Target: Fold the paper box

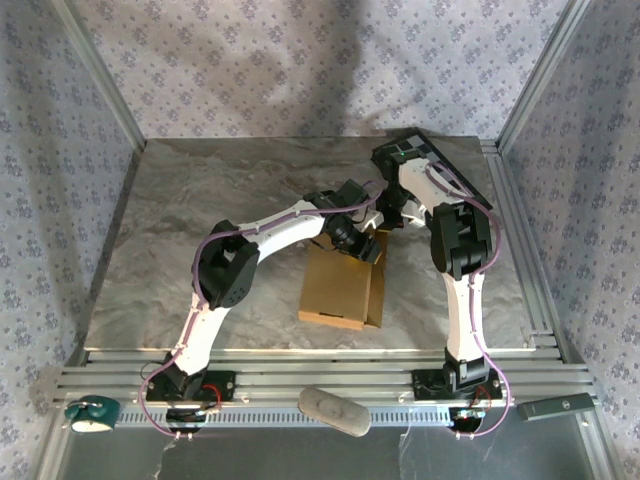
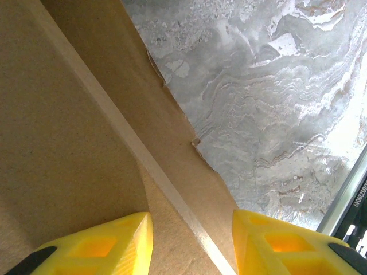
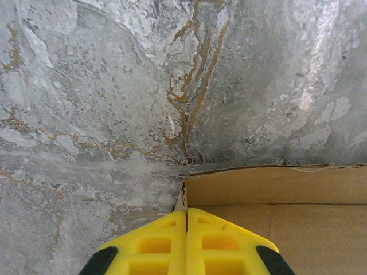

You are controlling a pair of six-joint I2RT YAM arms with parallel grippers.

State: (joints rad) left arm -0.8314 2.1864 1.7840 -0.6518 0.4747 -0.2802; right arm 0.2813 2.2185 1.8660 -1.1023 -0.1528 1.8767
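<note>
worktop (image 1: 200,230): grey marbled slab with patterned walls on three sides. There is wide bare room left of the box and a narrower strip on its right before the slab edge.
left arm (image 1: 250,250): runs from the near-left base across to the far end of the box. From above it covers the box's far-left corner.
right arm (image 1: 460,250): rises from the near-right base, folds back at the far right, then drops toward the box's far-right corner. Its wrist end is hard to make out among the dark joints.
paper box (image 1: 338,288): tan cardboard, mid worktop and slightly right of centre, between the two arms. The right wall stands up. The far end is hidden under the arms, so I can't tell the flap state there. The near edge is free.
dark panel (image 1: 445,165): sits at the far-right corner of the worktop, partly hidden by the right arm. Its pattern is not readable.
left hand (image 2: 191,229): yellow fingers apart, straddling the top edge of an upright cardboard wall. A gap shows on both sides and nothing is clamped. Bare worktop lies to the right of the wall.
right hand (image 3: 186,215): fingers closed on the thin cardboard. The tips sit right at a corner of the box wall. Open worktop lies ahead and to the left.
grey oval object (image 1: 333,410): lies on the near rail, off the slab.
dark bar (image 1: 555,407): near-right, off the slab.
teal object (image 1: 92,412): near-left corner, too small to identify.
</note>
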